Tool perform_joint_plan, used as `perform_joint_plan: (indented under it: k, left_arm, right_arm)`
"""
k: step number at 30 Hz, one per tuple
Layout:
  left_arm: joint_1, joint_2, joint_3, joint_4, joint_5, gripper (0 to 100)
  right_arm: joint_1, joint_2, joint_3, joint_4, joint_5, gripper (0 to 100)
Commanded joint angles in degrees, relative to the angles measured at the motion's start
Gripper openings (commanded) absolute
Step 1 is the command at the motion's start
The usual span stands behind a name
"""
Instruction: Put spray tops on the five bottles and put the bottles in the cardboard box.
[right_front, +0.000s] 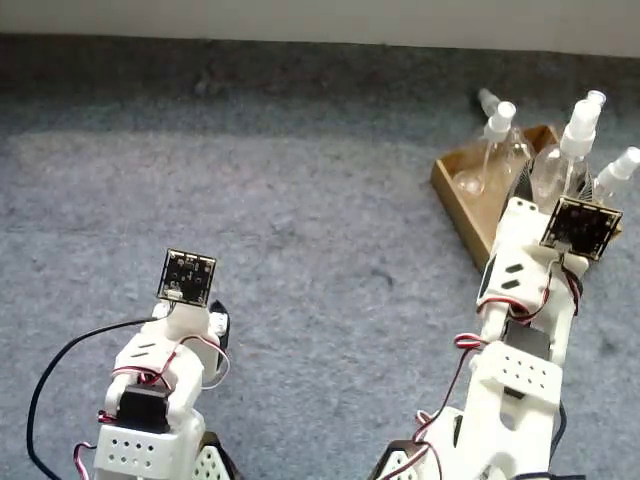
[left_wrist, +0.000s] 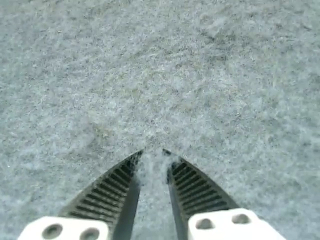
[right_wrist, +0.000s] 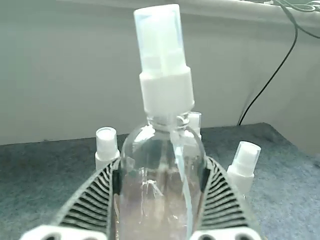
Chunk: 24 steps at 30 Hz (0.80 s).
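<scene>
Clear bottle (right_wrist: 160, 200), white spray top (right_wrist: 162, 65) fitted, pinched in right claw (right_wrist: 161, 167); left claw (left_wrist: 152, 151) fully shut.

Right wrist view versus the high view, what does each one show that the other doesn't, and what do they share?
Right wrist view: ribbed jaws shut on the clear bottle from both sides, with a pale wall and a dark cable behind.
High view: the cardboard box, the left arm over the gray carpet, and the right arm stretched to the box.
Shared: the held bottle with its spray top, other spray-topped bottles around it, and the carpet.
</scene>
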Motion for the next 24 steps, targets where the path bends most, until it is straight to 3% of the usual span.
perform_joint_plan:
  k: [1, 17, 24]
  left_arm:
    - [1.2, -0.6, 0.5, 0.0, -0.5, 1]
    - [1.2, -0.5, 1.5, -2.1, -0.5, 1]
    - [1.2, -0.5, 1.5, -2.2, -0.5, 1]
  right_arm:
    - [1.8, 8.0, -0.8, -8.8, -1.1, 2.4]
    - [2.5, 39.3, -1.2, -35.9, -0.5, 2.4]
    - [2.8, 50.1, -6.6, -38.5, 3.4, 2.4]
